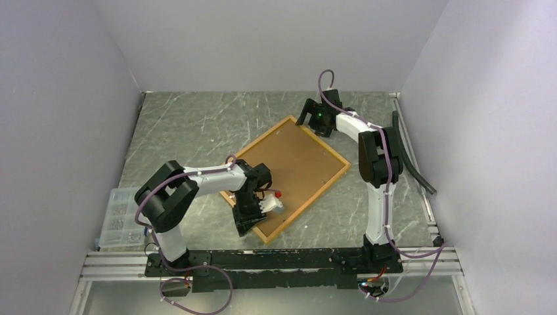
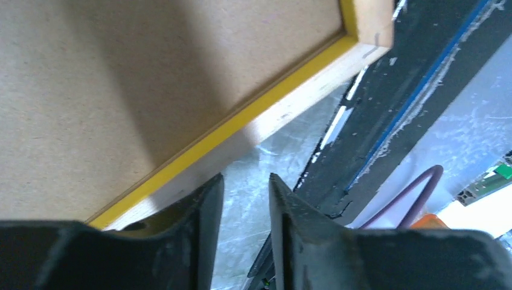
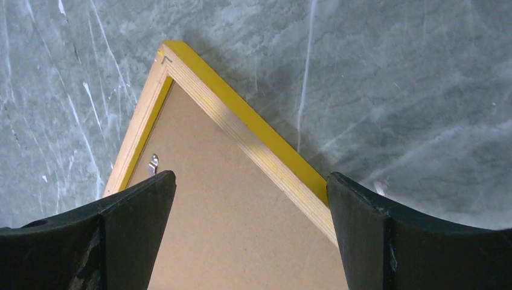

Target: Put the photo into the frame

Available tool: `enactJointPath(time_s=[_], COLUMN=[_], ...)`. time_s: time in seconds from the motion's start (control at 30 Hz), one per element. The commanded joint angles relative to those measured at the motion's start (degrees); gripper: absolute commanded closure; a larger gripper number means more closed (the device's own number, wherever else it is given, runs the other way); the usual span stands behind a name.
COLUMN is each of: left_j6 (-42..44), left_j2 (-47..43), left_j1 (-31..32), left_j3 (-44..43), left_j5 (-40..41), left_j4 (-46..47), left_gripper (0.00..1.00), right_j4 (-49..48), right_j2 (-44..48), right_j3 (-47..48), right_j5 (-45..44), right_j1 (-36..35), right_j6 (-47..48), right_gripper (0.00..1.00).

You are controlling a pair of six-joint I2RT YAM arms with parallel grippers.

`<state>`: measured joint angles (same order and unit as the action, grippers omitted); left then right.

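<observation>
Marble tabletop point(image 1: 184, 125), frame point(image 3: 259, 136) back-up, long axis diagonal. Left claw point(image 2: 244, 181) slightly parted, empty, beside near rail; right claw point(image 3: 250, 178) agape over far corner.

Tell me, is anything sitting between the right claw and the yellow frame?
Nothing visible does. The right claw hangs wide open above the frame's far corner, with only air between them. A brown backing board fills the frame's back.

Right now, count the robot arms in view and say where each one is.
2. The left arm bends over the near end of the frame; the right arm reaches to its far corner. None seems hidden.
</observation>
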<state>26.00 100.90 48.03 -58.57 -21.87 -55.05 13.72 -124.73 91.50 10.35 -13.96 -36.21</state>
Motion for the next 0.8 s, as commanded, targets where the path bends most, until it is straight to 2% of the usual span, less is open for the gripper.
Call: enactJointPath(time_s=[0.0, 0.1, 0.23, 0.37, 0.43, 0.6, 0.67, 0.77], left_j6=[1.8, 4.2, 7.6, 3.9, 0.1, -9.8, -11.7, -12.6], left_j2=[-3.6, -7.7, -9.5, -3.0, 2.6, 17.9, 21.0, 22.4], left_j1=[-1.5, -8.0, -22.3, -35.0, -39.4, -47.8, -50.2, -50.5], left_j3=[-1.5, -5.2, -15.1, -26.3, -31.3, -43.3, -44.6, -42.7], left_j5=[-3.0, -7.9, -12.0, -10.4, -9.1, -11.2, -12.5, -13.0], left_j4=[4.5, -1.4, -6.1, -1.5, 0.8, 1.1, 2.0, 4.1], left_gripper=[0.57, 0.53, 0.49, 0.51, 0.54, 0.63, 0.63, 0.64], right_j4=[9.4, 10.5, 10.0, 6.3, 5.2, 6.8, 8.3, 9.0], right_j2=[3.4, 8.7, 18.9, 31.3, 36.9, 48.3, 52.1, 55.8], right_j3=[4.8, 3.2, -5.9, -22.0, -30.0, -45.3, -49.3, -54.7], right_j5=[-2.3, -5.8, -7.1, -3.2, -0.4, 2.3, 2.3, 2.9], right_j1=[0.6, 1.5, 1.6, 1.5, 1.1, -3.3, -5.2, -7.2], right_j6=[1.5, 2.3, 1.0, -3.1, -4.7, -7.4, -8.6, -10.6], right_gripper=[0.00, 0.00, 0.00, 0.00, 0.00, 0.00, 0.00, 0.00])
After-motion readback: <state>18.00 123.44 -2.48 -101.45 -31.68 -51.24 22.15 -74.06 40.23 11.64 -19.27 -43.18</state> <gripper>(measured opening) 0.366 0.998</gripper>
